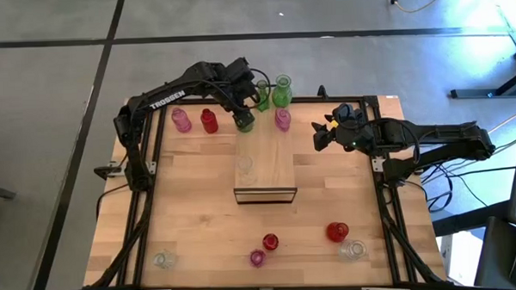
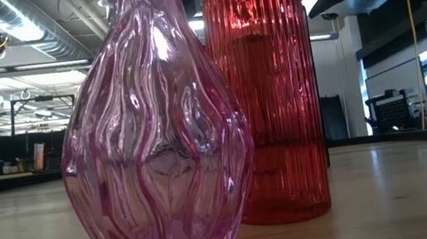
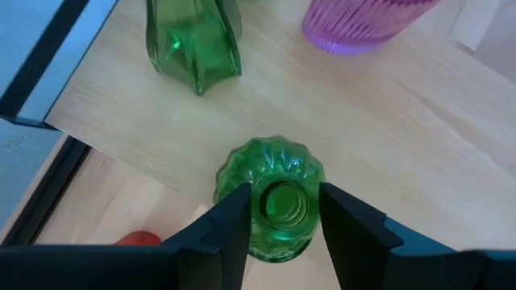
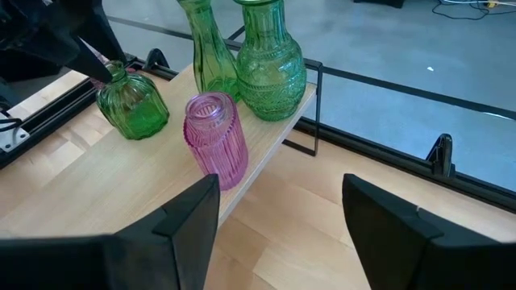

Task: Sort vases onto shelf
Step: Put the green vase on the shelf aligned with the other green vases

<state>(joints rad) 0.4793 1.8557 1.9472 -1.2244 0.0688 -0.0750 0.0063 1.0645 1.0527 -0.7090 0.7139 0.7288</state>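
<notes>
The shelf [image 1: 265, 166] is a light-wood box running from the table's far edge toward its middle. At its far end stand two tall green vases [image 1: 281, 91], a pink ribbed vase [image 4: 216, 138] and a small round green vase [image 3: 270, 197]. My left gripper [image 3: 284, 211] points steeply down over the small green vase, open, one finger on either side of its neck with a thin gap at each. My right gripper [image 4: 282, 217] hangs open above the table, right of the shelf, with nothing between its fingers.
A pink vase [image 1: 181, 120] and a red one [image 1: 209, 121] stand on the table left of the shelf. A clear vase [image 1: 246, 168] stands mid-shelf. Near the front edge stand red [image 2: 269, 95], pink [image 2: 153, 136] and clear [image 1: 355, 249] vases.
</notes>
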